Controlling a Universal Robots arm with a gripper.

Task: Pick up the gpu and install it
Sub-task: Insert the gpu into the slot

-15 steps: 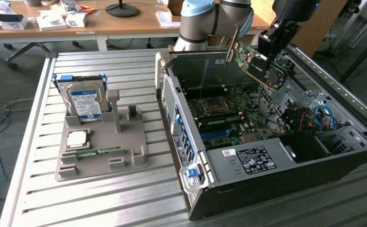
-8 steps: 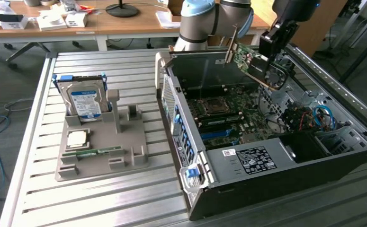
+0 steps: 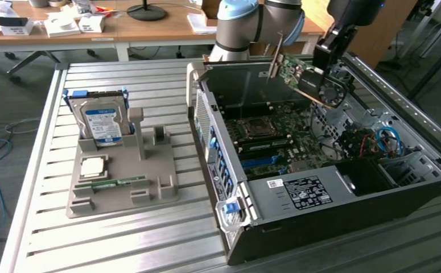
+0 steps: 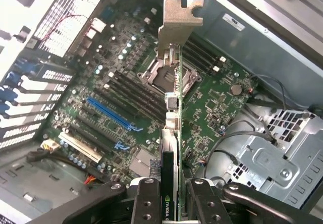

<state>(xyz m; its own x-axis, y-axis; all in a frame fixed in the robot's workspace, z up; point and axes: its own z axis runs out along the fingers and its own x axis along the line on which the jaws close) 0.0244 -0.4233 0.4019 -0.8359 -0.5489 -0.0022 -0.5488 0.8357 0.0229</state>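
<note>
Between the gripper's (image 4: pixel 171 196) two dark fingers (image 4: pixel 147 204) sits the gpu (image 4: pixel 175 98), clamped by its edge. It hangs over the open case (image 3: pixel 296 196), not seated in any slot.

The exterior view takes in part of the bench. Well away from the gripper (image 3: pixel 328 57), toward the exterior view's left, a grey holder (image 3: pixel 122 196) lies on the slatted metal table (image 3: pixel 114 242). A blue-labelled hard drive (image 3: pixel 102 122) stands upright in it, with a square chip (image 3: pixel 93 166) and a narrow memory stick (image 3: pixel 114 183) lying in front. Nearer the gripper, the case lies on its side with the board (image 3: pixel 277 133) exposed. Above the case's far end the gpu (image 3: pixel 302 77) tilts in the grip. It is a green card with a silver bracket (image 3: pixel 277 57) pointing up and away from the gripper, and a round black fan (image 3: pixel 331 91) shows at its lower end.

The wrist view looks down along the card, so the gpu shows edge-on as a thin green strip. Its notched bracket (image 4: pixel 180 22) is at the end farthest from the fingers. Below the card lies the board (image 4: pixel 212 108). A long blue slot (image 4: pixel 108 113) lies off to one side of the card, the square socket (image 4: pixel 159 75) is right under it, and a grey metal cage (image 4: pixel 275 156) lies off to the other side. How high the card hangs above the board cannot be told from this view.
</note>
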